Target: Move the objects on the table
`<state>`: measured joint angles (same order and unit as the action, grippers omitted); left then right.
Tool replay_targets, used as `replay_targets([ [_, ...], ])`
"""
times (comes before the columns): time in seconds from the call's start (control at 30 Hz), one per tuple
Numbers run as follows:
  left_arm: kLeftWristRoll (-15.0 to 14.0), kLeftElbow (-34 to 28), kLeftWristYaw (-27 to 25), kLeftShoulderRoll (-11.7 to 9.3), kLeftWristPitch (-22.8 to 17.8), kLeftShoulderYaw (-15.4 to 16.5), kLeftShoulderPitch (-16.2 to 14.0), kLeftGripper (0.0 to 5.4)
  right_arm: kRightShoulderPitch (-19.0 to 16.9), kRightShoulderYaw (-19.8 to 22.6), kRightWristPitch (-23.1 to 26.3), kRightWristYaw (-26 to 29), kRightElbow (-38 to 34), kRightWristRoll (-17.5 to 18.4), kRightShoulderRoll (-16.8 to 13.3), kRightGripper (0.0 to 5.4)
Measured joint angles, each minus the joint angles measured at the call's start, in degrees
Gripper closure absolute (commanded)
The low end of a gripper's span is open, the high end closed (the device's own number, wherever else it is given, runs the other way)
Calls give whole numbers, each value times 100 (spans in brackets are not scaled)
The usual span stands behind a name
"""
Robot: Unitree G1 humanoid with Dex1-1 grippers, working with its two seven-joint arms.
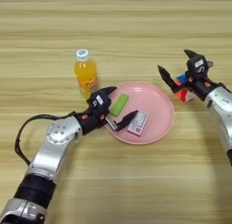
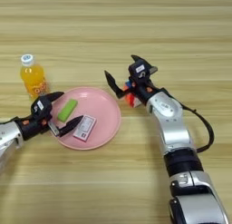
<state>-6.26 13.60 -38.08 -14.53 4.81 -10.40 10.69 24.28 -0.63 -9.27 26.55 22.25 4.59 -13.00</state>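
A pink plate (image 1: 158,105) holds a flat green bar (image 1: 119,105) and, beside it, a pink-and-white card box (image 1: 138,122). My left gripper (image 1: 126,100) is open at the plate's left rim, one finger on each side of the green bar, not closed on it. The orange-juice bottle (image 1: 86,74) stands upright just left of that gripper. My right gripper (image 2: 119,64) is open right of the plate, fingers spread wide and pointing up-left. The puzzle cube (image 2: 131,97) lies on the table by the base of its fingers, partly hidden.
The wooden table (image 1: 136,182) fills the view. The left forearm runs from the lower left corner to the plate. In the right eye view the right arm comes up from the bottom right.
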Motion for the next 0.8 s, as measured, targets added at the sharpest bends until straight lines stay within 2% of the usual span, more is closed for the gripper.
replay_targets([
  [0.03, 94, 55, 158, 30, -91, 5, 93, 0, 0, -6, 0, 0, 0, 0, 13, 3],
  [0.3, 347, 163, 336, 41, -281, -71, 329, 0, 0, -36, 0, -4, -2, 0, 42, 3],
  [0.4, 480, 172, 456, 33, -517, -107, 420, 0, 0, -41, 2, -5, -10, 0, 52, 3],
  [0.53, 625, 165, 527, -26, -671, -131, 435, 0, -1, -43, 15, -6, -51, 1, 55, 3],
  [0.67, 829, 148, 511, -191, -961, -185, 498, 0, -4, -45, 34, -9, -165, 3, 59, 3],
  [0.8, 847, 71, 381, -258, -1061, -235, 498, 0, -11, -63, 131, -13, -282, 4, 68, 3],
])
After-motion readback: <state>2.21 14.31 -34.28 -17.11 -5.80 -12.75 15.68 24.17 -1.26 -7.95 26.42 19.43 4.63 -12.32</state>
